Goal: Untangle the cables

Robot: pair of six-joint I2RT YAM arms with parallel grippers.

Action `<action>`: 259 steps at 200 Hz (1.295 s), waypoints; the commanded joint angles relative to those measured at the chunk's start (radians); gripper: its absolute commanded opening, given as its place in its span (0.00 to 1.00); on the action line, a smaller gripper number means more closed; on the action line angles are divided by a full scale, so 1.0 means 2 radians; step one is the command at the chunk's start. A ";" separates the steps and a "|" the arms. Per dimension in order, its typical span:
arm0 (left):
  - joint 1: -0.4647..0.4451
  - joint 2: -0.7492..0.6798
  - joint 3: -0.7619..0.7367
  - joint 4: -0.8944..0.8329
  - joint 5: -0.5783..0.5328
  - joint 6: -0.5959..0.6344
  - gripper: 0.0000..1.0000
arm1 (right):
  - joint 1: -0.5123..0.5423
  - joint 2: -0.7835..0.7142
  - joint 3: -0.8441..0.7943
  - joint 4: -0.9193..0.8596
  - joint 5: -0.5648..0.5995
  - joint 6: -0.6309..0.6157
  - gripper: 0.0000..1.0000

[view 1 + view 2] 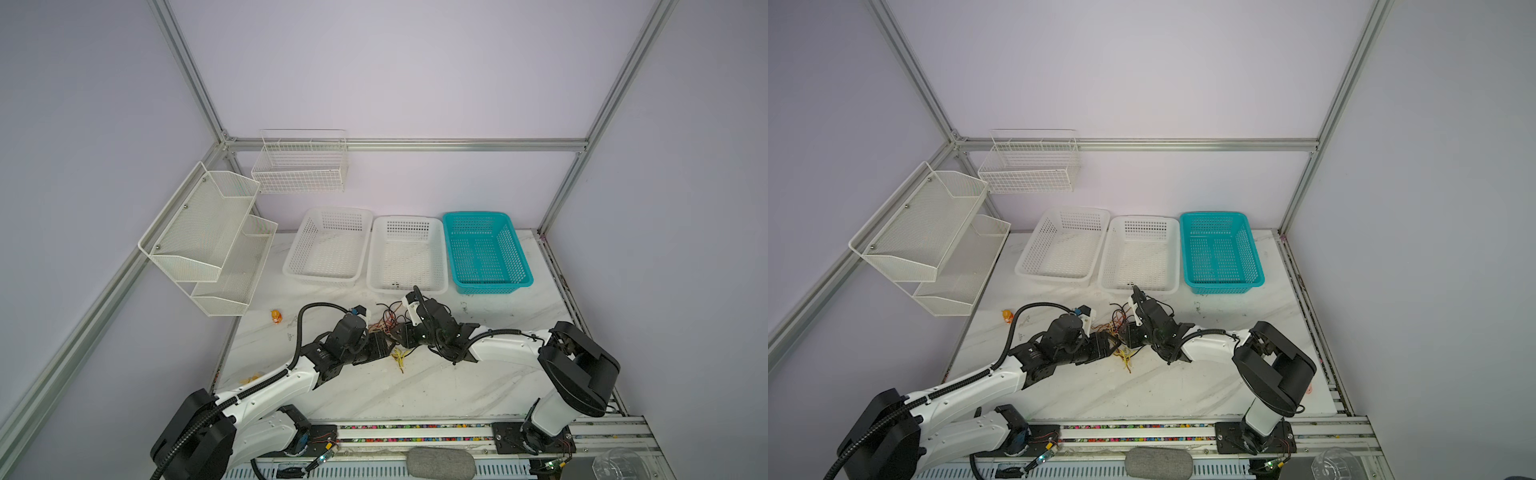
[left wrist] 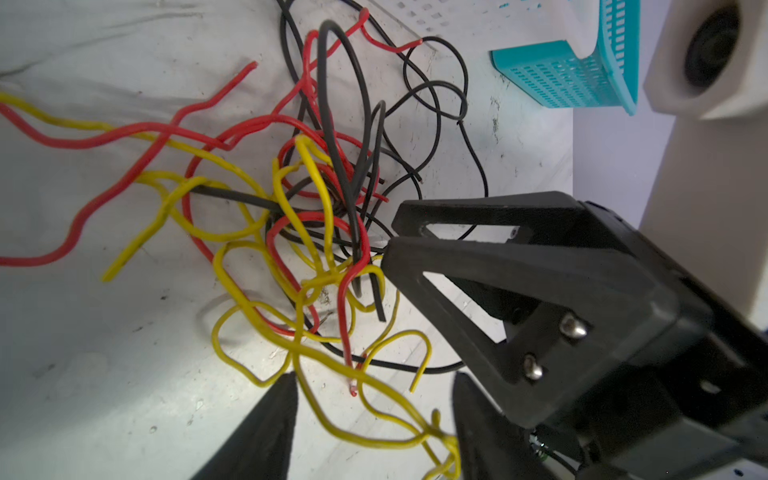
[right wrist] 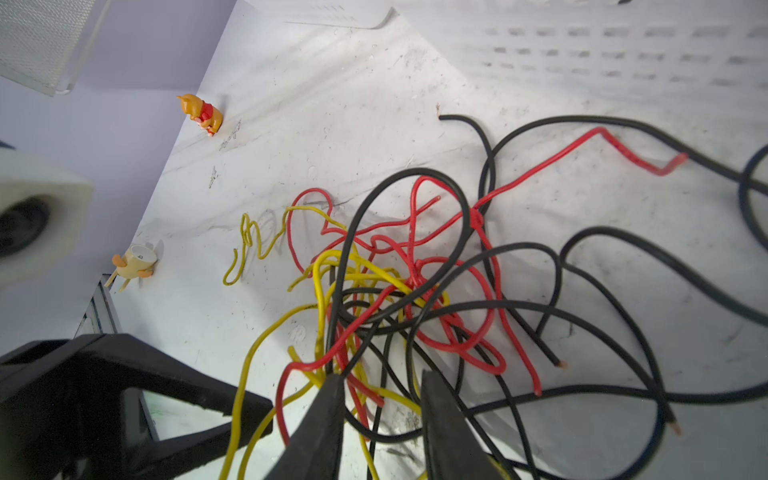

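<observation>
Left wrist view: glossy, kinked cables [image 2: 328, 224] loop across scuffed white table [image 2: 104, 374].

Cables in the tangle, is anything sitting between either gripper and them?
Nothing visible. The left gripper and the right gripper both sit right at the cables, jaws apart, with wires running through each gap. The orange bear figurine stands well aside.

cables [image 1: 400, 357]: largely hidden, both top views | wrist views: ends cropped
</observation>
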 commanded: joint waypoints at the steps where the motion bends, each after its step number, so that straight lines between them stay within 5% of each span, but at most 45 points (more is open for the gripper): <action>1: -0.004 0.007 0.006 0.031 0.004 0.003 0.35 | 0.003 -0.010 -0.010 0.013 0.003 0.004 0.34; 46: -0.005 -0.012 0.001 0.007 -0.009 0.009 0.00 | 0.004 -0.006 -0.017 0.016 0.007 0.004 0.34; 77: -0.005 -0.047 0.010 -0.034 -0.026 0.023 0.00 | 0.004 -0.001 -0.021 0.018 0.016 0.001 0.32; 132: -0.003 -0.116 0.027 -0.114 -0.047 0.049 0.00 | 0.003 -0.045 -0.041 0.002 0.065 0.002 0.00; 169: -0.003 -0.135 0.030 -0.140 -0.043 0.055 0.00 | -0.001 -0.108 -0.050 -0.027 0.059 -0.012 0.00; 225: -0.003 -0.124 0.041 -0.129 -0.030 0.057 0.00 | -0.001 -0.143 -0.024 -0.025 -0.061 -0.009 0.34; 259: -0.004 -0.124 0.041 -0.118 -0.026 0.054 0.00 | 0.000 -0.127 -0.014 -0.016 -0.070 0.056 0.36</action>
